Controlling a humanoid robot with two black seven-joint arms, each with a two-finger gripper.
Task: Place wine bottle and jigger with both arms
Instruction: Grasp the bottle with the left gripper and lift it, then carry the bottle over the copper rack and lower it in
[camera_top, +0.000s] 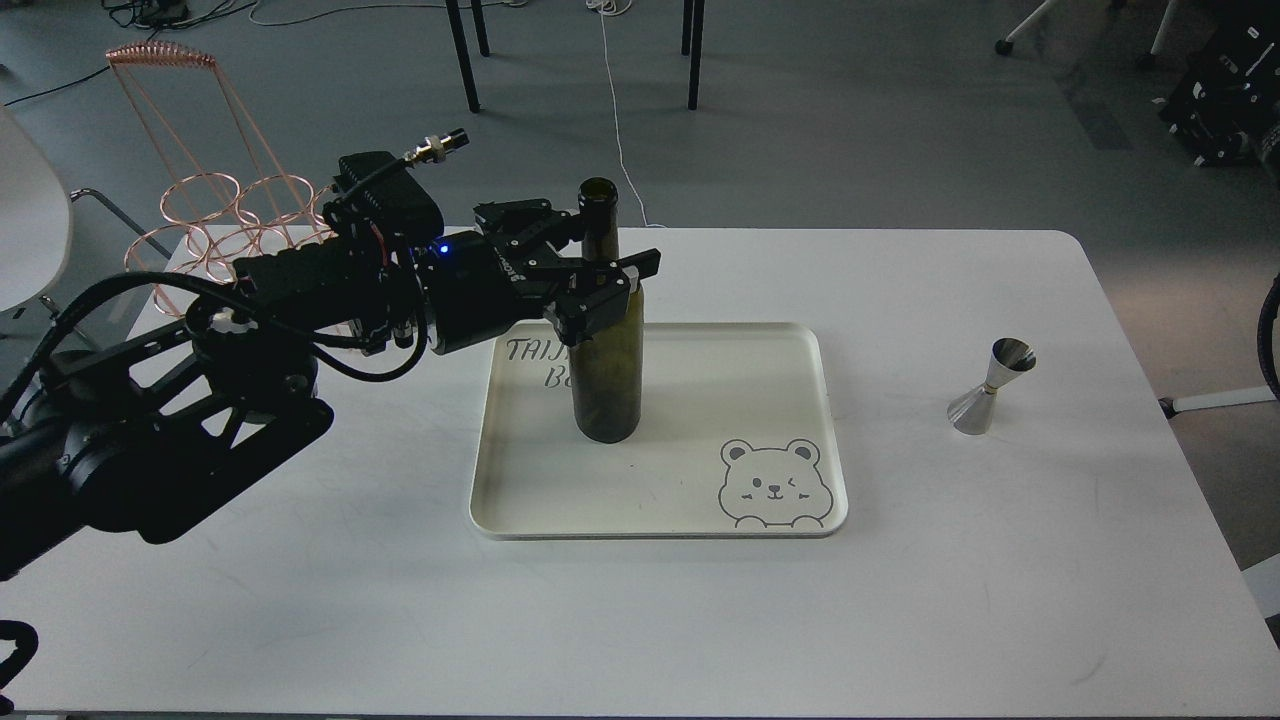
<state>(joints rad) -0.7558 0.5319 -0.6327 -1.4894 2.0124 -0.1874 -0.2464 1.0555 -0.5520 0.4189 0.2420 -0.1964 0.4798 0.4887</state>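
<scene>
The left gripper (600, 262) straddles the wine bottle (606, 360) at its shoulder, jaws closed on it. Gripping that high may tip it on the tray (660, 520).

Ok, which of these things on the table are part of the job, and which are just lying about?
Part of the job:
wine bottle, standing on the tray
jigger, on the table to the right
left gripper, around the bottle's shoulder

Just lying about:
copper wire rack, back left
tray
table
</scene>
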